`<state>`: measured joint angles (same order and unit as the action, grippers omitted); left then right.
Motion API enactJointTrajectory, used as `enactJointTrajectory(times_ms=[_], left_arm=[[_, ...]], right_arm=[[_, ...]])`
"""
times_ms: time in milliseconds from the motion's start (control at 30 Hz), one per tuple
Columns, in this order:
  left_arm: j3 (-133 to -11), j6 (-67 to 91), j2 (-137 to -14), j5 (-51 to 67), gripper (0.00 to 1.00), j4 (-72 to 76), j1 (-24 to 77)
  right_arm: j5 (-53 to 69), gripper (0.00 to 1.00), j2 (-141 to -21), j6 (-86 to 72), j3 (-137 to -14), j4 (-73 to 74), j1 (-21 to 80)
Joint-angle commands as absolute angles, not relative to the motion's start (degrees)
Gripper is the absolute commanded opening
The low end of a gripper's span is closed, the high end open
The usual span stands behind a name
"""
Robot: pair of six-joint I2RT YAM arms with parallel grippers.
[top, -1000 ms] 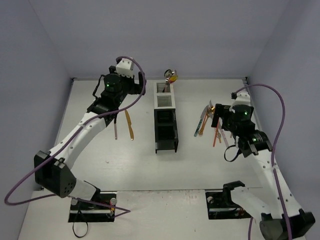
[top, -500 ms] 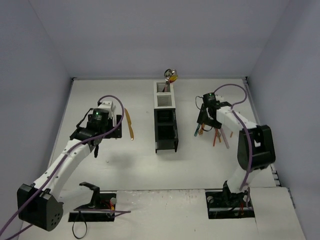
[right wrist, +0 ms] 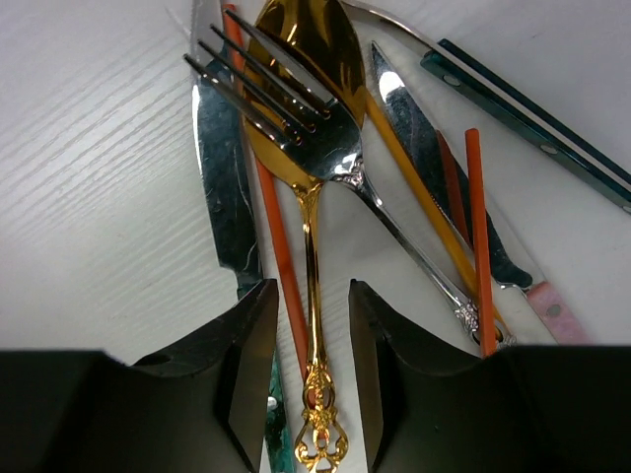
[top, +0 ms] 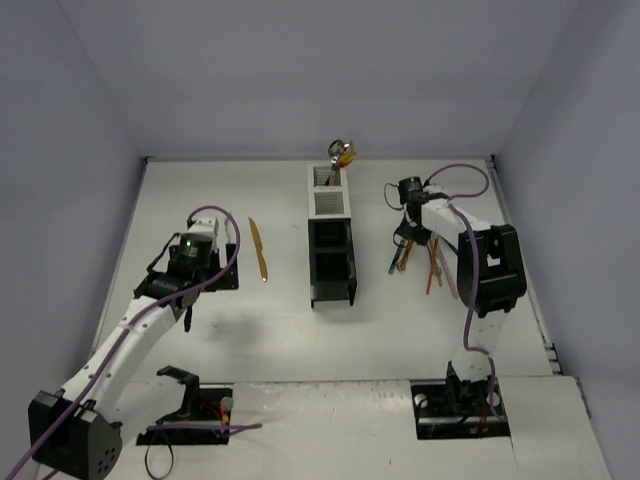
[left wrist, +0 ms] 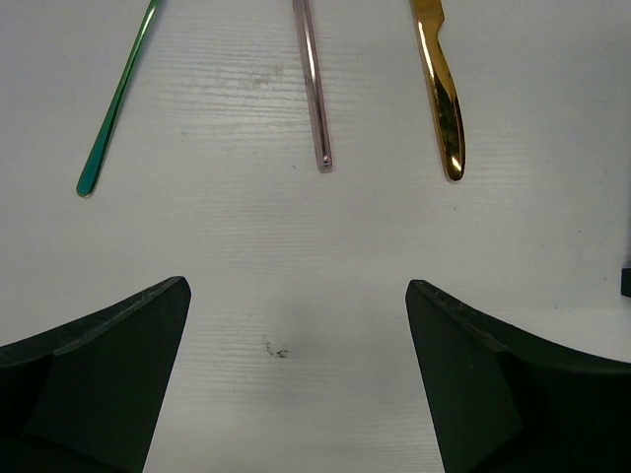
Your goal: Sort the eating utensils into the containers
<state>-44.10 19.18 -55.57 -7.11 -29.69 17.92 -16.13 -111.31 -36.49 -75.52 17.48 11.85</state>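
White tabletop (right wrist: 79,148) leaves little room, so centre the closing right gripper (right wrist: 311,320), gripping nothing yet, on the gold spoon (right wrist: 311,227) handle alone; your left gripper (left wrist: 296,315) hangs wide, empty.

The top camera sits high up behind the left arm (top: 130,330) and the right arm (top: 485,265) and looks down. It sees the whole tabletop (top: 280,330) and the row of bins (top: 330,250) in the middle, all small. The left wrist camera looks down on the tabletop from close by, with its own jaws at the bottom corners. The gold knife (left wrist: 441,94) it sees also shows in the top view, left of the bins. The right wrist camera is very close to a pile of utensils (right wrist: 315,148). The top view shows that pile right of the bins.
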Motion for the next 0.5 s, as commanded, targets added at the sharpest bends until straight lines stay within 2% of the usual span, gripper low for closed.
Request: enactJointTrajectory(times_ms=[0, 467], left_arm=[[-45.42, 19.51, -55.53, -7.67, 0.9, -27.14, 17.84], [-45.44, 19.16, -56.22, -7.68, 0.9, -26.89, 17.84]], right_arm=[[-19.53, 0.3, -112.27, -39.67, -78.01, 17.67, 10.79], [-17.43, 0.26, -116.13, -38.76, -78.08, 16.2, 8.91]])
